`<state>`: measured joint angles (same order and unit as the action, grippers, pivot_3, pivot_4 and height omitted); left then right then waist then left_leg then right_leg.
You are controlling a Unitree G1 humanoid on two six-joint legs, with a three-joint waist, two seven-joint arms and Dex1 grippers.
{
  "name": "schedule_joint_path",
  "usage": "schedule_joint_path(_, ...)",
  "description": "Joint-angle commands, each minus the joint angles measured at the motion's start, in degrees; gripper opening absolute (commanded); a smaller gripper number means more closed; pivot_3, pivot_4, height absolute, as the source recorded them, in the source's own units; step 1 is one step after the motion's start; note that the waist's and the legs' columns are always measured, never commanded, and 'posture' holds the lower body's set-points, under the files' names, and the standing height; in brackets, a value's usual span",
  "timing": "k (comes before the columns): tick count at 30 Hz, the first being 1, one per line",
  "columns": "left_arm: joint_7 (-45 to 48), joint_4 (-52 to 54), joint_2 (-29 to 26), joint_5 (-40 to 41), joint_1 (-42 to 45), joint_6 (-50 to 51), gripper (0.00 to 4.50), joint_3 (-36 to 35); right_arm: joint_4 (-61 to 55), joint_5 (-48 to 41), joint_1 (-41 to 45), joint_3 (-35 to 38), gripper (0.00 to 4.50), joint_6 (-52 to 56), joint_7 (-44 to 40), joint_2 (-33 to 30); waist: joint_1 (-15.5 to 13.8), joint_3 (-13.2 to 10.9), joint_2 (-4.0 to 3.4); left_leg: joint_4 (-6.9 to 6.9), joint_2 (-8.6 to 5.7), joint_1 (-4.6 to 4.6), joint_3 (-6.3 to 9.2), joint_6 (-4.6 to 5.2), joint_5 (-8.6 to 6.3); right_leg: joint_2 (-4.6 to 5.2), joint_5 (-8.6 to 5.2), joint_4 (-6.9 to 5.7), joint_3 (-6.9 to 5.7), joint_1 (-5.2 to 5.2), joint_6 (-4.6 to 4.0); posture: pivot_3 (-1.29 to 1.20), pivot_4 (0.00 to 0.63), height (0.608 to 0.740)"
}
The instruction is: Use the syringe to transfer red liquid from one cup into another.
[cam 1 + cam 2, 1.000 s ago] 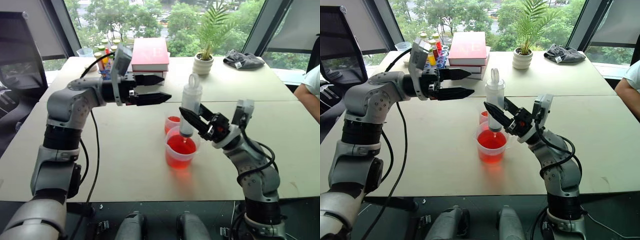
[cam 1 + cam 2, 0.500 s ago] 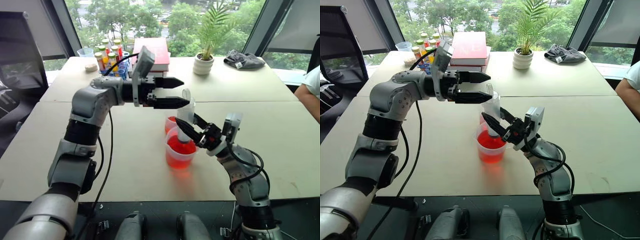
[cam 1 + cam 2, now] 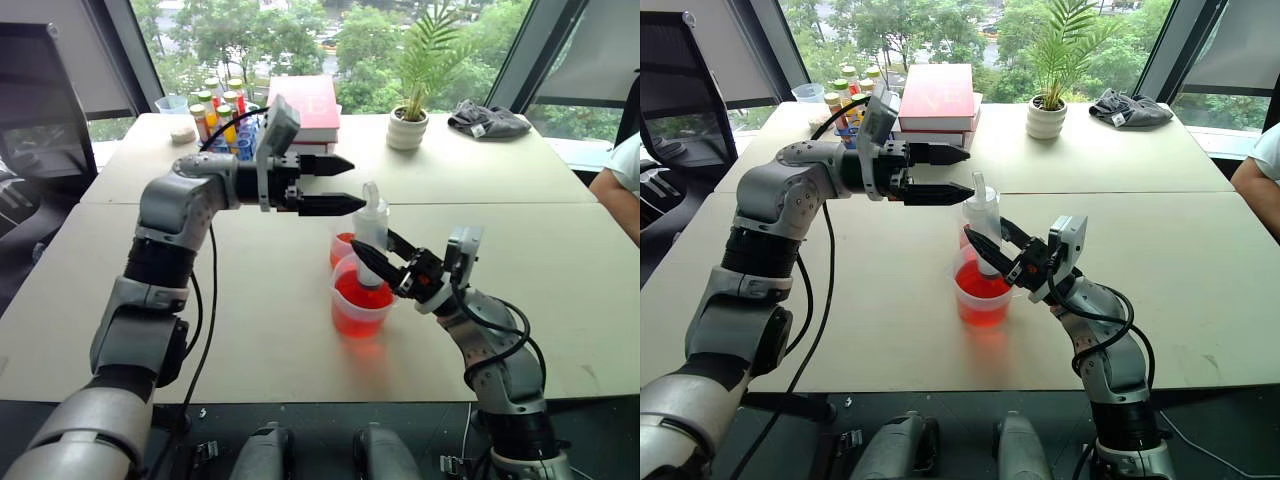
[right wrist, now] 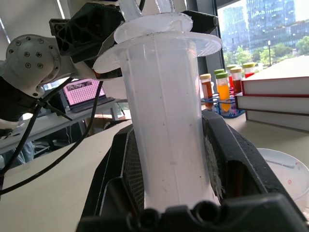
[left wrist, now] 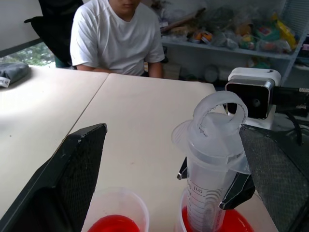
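Standing upright in the larger, wider clear plastic cup (image 3: 362,305) near the middle of the pale tabletop (image 3: 250,320): the large clear plastic syringe with white ring-topped plunger (image 3: 371,232), lower end dipping into the bright translucent red liquid (image 3: 360,297) filling the lower part of that cup. Clamping the syringe barrel partway up from the robot's right side: right gripper (image 3: 372,262), black fingers pressing against both sides of the barrel, as seen closely in the right wrist view (image 4: 169,121). Sitting just behind the wide cup and seeming to touch it: the smaller, narrower clear plastic cup (image 3: 343,246), also holding some red liquid at the bottom. Hanging level above and to the robot's left of the plunger top: left gripper (image 3: 343,186), fingers spread wide apart, holding nothing, tips pointing toward the plunger ring but not touching it. Resting farther back on the table: stack of red hardcover books (image 3: 308,108), rack of small capped vials with yellow and orange fluids (image 3: 225,120), white pot with a green palm-like plant (image 3: 408,128), crumpled grey cloth (image 3: 486,121). Sitting at the right table edge: person in a white T-shirt (image 5: 118,36).
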<state>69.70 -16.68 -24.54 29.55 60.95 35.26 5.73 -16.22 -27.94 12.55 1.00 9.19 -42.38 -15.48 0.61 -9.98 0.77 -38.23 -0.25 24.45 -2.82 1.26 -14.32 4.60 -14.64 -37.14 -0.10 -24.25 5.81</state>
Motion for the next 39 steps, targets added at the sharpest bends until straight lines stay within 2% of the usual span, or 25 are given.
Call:
schedule_joint_path(1,-1.0,-0.3,1.8,-0.2,2.3,-1.9,4.5,-1.3,-2.8,-1.1,0.3,0.0,1.33,0.0,-0.2,-0.9,-0.1,0.0,0.0,0.0,0.0,0.0,0.0,0.0,0.0,0.0,0.0,0.0,0.0,0.0,0.0,0.0,0.15,0.74)
schedule_joint_path(5,-1.8,-1.4,3.6,-1.1,2.4,-3.2,4.5,-1.0,-3.2,-1.5,0.1,-0.2,1.33,0.2,-0.1,-1.4,0.0,0.0,0.0,-0.01,0.0,0.0,0.0,0.0,0.0,0.0,0.0,0.0,0.0,0.02,0.0,0.0,0.15,0.74)
schedule_joint_path(8,-2.3,-1.9,5.2,-1.1,2.7,-3.9,3.69,-1.2,-3.7,-1.7,-0.1,-0.3,1.33,0.7,0.0,-1.7,0.0,0.0,0.0,-0.01,0.0,-0.01,0.02,0.0,0.0,-0.02,0.0,-0.01,0.0,0.01,0.0,0.0,0.15,0.74)
schedule_joint_path(15,-0.6,0.1,5.8,1.2,3.4,-1.7,0.16,-2.5,-4.3,-2.8,-0.6,-0.4,1.33,1.7,0.4,-1.9,0.0,0.0,0.0,-0.01,0.0,-0.01,0.01,0.0,0.0,-0.02,0.0,-0.01,0.0,0.01,0.0,0.0,0.15,0.74)
schedule_joint_path(16,-0.4,0.3,5.7,1.5,3.6,-1.4,0.06,-2.6,-4.2,-2.9,-0.7,-0.5,1.33,1.9,0.3,-1.9,0.0,0.0,0.0,-0.01,0.01,-0.01,0.01,0.0,0.0,-0.02,0.0,-0.01,0.0,0.01,0.0,0.0,0.15,0.74)
schedule_joint_path(39,-1.7,-2.8,2.4,1.7,9.6,-2.7,0.06,-6.6,3.4,-2.4,-2.9,-3.9,1.33,-1.1,-3.1,-1.6,0.1,0.0,0.0,-0.01,0.0,-0.01,0.03,0.0,0.0,-0.03,0.0,-0.01,0.0,0.02,0.0,0.0,0.15,0.74)
